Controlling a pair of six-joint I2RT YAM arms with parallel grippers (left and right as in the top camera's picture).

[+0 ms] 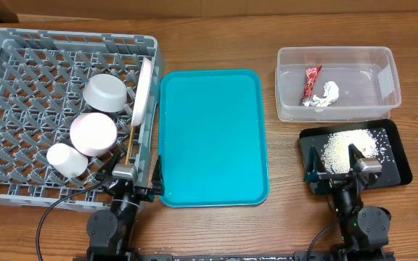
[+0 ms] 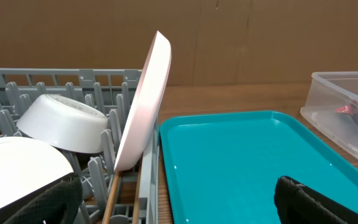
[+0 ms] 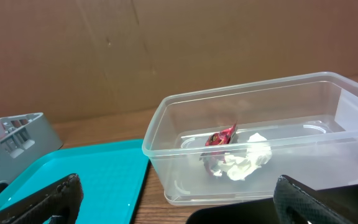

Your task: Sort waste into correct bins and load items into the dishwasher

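The grey dish rack [image 1: 6, 36] holds the white plate [image 1: 144, 88] on edge against its right wall, the white bowl [image 1: 105, 94], the pink bowl [image 1: 93, 133], the white cup [image 1: 67, 159] and the chopsticks [image 1: 132, 141]. The red wrapper [image 1: 311, 81] and the tissue [image 1: 325, 95] lie in the clear tub [image 1: 336, 49]. Rice [image 1: 343, 147] is heaped on the black tray [image 1: 396, 163]. My left gripper [image 1: 130, 168] stands open over the rack's near right corner, holding nothing. My right gripper [image 1: 333, 161] is open and empty above the black tray's near edge.
The teal tray [image 1: 212, 138] lies bare between the rack and the bins. In the left wrist view the plate [image 2: 145, 99] leans just ahead of the open gripper [image 2: 179, 205]. A brown cardboard wall runs along the table's far edge.
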